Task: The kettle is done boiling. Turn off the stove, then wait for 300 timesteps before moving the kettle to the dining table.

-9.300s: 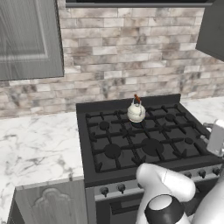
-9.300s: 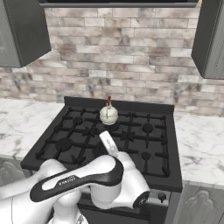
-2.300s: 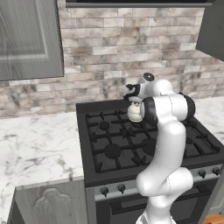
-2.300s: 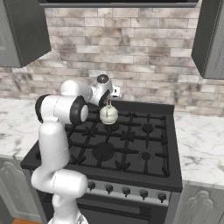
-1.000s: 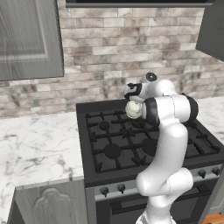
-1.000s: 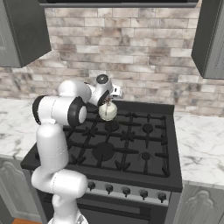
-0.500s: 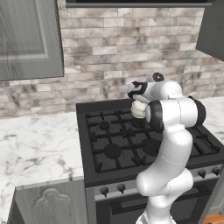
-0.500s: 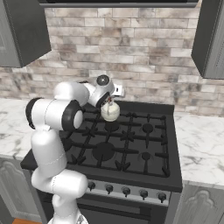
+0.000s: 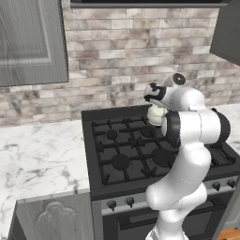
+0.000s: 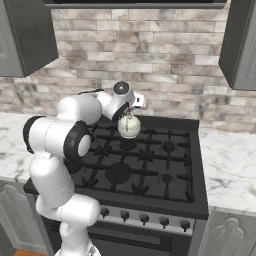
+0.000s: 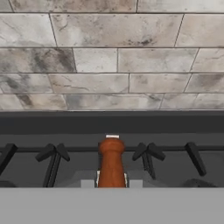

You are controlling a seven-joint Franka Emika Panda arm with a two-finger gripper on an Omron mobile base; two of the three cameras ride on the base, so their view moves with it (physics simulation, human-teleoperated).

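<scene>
My gripper (image 9: 154, 97) (image 10: 131, 108) is shut on the thin arched handle of the small cream-white kettle (image 9: 156, 115) (image 10: 129, 126). The kettle hangs under it, just over the back grates of the black stove (image 9: 123, 160) (image 10: 150, 172), near the middle rear burner. In the hand view the handle's red-orange tip (image 11: 111, 159) stands upright between my fingers, with the gripper (image 11: 111, 181) closed round it. Behind it lie the stove's rear grates (image 11: 148, 153) and the brick wall. The dining table is out of view.
Small dark knobs (image 9: 111, 205) (image 10: 144, 217) line the stove's steel front. White marble counters flank it on the left (image 9: 37, 159) and right (image 10: 230, 160). The brick backsplash (image 10: 165, 65) stands close behind the kettle. Grey wall cabinets (image 9: 28, 42) (image 10: 240, 45) hang above.
The kettle, held by its handle, has drifted to the right along the back of the stove as the arm swung. The gripper has stayed shut.
</scene>
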